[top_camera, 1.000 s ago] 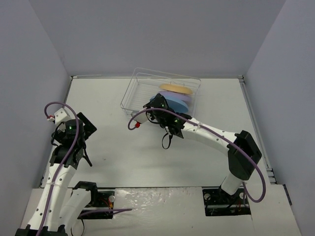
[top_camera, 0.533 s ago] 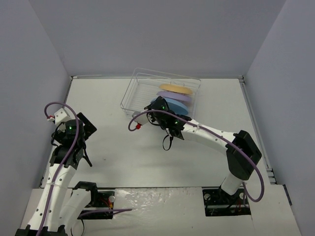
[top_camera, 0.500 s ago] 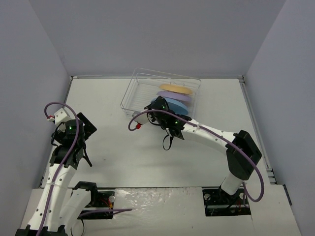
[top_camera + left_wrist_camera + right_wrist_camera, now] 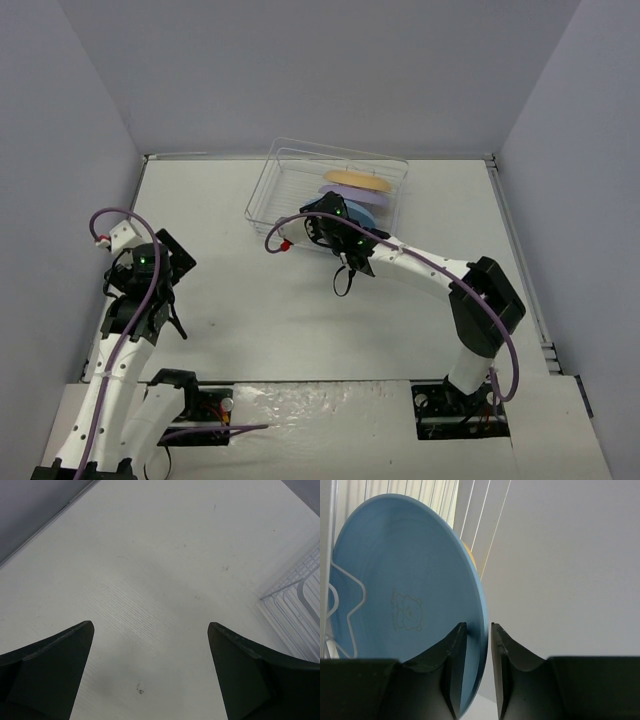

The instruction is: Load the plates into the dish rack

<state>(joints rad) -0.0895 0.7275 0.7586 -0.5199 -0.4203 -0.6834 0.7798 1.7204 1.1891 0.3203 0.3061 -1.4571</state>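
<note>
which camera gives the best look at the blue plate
Right wrist: the blue plate fills much of the left half of the frame, bear print visible, rim between the fingers of the right gripper. Top view shows only a sliver past the gripper. Left wrist shows none of it.

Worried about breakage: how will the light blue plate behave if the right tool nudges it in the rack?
The light blue plate looks rigid and smooth, so it is probably slippery in the right tool. Standing on edge, it may roll or tip, though the dish rack wires likely steady it.
</note>
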